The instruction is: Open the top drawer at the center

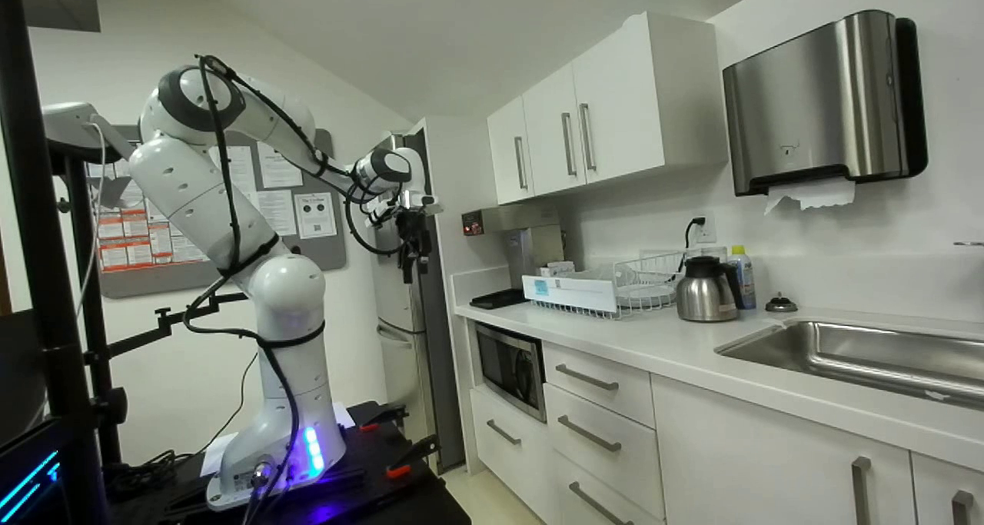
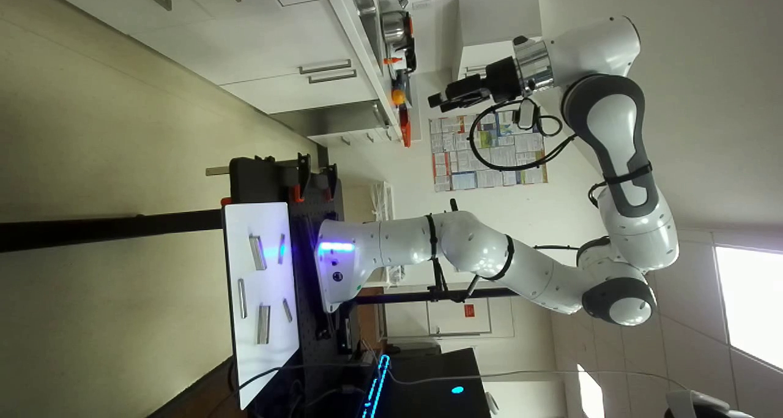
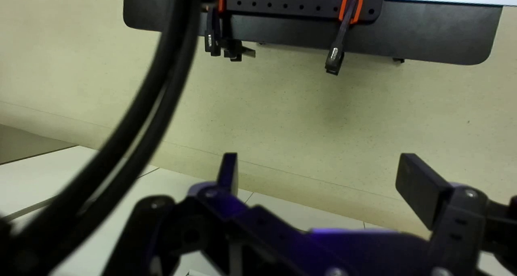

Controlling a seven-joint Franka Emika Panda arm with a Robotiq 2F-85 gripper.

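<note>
Plainly closed top drawer (image 1: pixel 592 392) (contents hidden), claw (image 3: pixel 319 173) spread wide, steel carafe (image 1: pixel 703 294) on counter (image 1: pixel 638 337).

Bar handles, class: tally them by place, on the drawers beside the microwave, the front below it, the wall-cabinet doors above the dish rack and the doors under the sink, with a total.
Drawer handles, top drawer included: 3
Lower front handle: 1
Wall-cabinet handles: 3
Under-sink handles: 2
Total: 9
</note>
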